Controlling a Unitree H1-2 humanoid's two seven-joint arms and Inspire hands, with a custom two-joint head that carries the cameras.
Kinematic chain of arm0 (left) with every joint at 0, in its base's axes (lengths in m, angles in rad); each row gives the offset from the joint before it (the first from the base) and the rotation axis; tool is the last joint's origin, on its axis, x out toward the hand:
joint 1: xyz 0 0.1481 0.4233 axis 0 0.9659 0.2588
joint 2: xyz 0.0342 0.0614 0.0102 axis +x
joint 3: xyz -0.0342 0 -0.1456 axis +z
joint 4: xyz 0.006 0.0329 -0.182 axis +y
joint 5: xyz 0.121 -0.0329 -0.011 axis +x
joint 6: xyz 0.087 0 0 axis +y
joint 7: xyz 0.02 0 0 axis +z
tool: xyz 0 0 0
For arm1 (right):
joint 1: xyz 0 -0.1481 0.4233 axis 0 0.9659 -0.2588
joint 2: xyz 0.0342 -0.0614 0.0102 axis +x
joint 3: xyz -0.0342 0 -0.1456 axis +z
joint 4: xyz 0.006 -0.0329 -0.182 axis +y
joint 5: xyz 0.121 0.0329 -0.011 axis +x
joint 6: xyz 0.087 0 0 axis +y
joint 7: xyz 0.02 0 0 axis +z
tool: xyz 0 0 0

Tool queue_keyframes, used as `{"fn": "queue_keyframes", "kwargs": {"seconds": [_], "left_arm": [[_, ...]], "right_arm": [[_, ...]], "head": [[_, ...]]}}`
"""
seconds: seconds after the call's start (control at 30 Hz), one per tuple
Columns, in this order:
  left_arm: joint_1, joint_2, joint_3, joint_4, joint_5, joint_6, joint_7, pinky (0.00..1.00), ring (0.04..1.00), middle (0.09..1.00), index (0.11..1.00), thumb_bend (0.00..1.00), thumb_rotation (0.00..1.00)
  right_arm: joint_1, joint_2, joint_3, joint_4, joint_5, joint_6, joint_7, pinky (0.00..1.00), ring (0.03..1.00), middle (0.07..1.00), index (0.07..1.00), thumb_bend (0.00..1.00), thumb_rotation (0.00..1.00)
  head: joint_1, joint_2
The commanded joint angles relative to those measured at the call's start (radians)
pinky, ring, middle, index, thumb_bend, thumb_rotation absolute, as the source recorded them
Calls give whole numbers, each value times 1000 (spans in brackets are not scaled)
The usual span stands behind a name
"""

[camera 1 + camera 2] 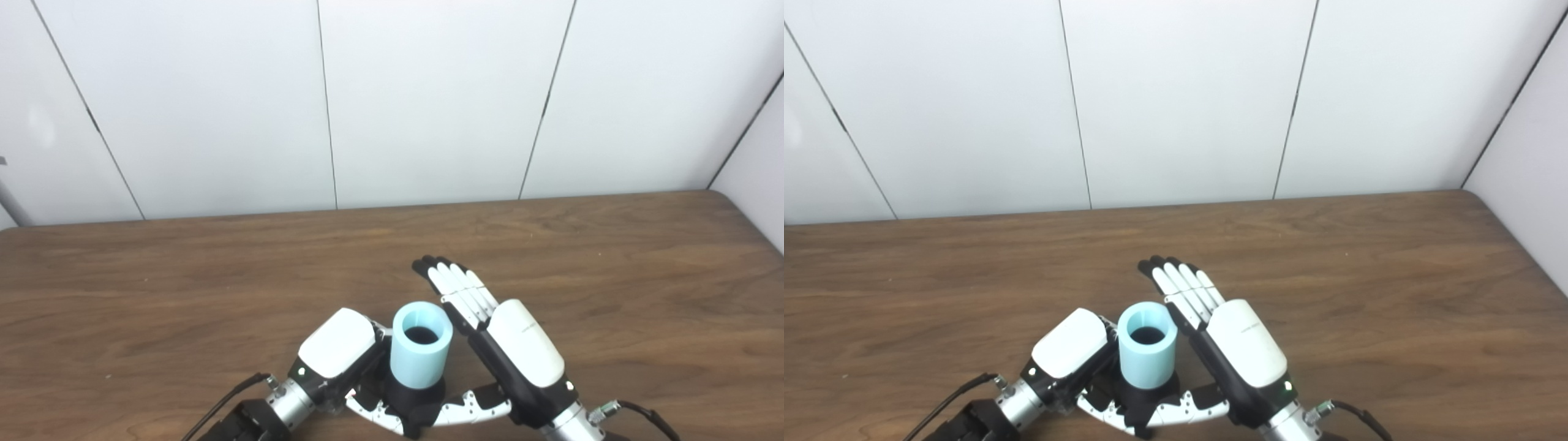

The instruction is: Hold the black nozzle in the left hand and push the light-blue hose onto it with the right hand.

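The light-blue hose (421,361), a short wide tube with its hollow end up, stands upright on the black nozzle (411,397), which shows only as a dark base beneath it. My left hand (337,350) is on the hose's left, its fingers closed around the nozzle base. On the right, my right hand (517,349) is open with straight fingers (456,285) pointing away from me. Its palm faces the hose and its thumb (468,409) reaches in toward the nozzle base. Whether the palm touches the hose is hidden.
The wooden table (184,288) stretches out to the left, right and behind both hands. White wall panels (429,92) rise behind its far edge, and the table's right corner (729,202) is rounded. Cables trail from both wrists at the bottom edge.
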Motion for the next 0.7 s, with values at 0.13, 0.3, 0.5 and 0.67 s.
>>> {"fn": "queue_keyframes", "kwargs": {"seconds": [0.13, 0.3, 0.5, 0.67], "left_arm": [[21, 9, -19, 23, 28, 1, -29, 156, 329, 433, 525, 492, 0], [20, 12, -14, 27, 24, -3, -23, 153, 330, 432, 523, 492, 0], [19, 13, -8, 37, 30, 4, -15, 184, 329, 458, 534, 492, 0], [20, 11, -1, 37, 40, 25, -14, 171, 333, 440, 529, 493, 0]], "right_arm": [[-4, 2, -100, 95, 261, -91, -116, 1000, 1000, 1000, 1000, 888, 876], [31, 15, -157, 185, 484, -102, -121, 977, 1000, 1000, 994, 777, 893], [47, 23, -195, 242, 720, -53, -87, 987, 981, 958, 916, 497, 826], [40, 35, -224, 257, 836, 24, -78, 946, 938, 926, 895, 312, 790]], "head": [[-1, 1], [-1, 3], [1, 2], [3, 4]]}}
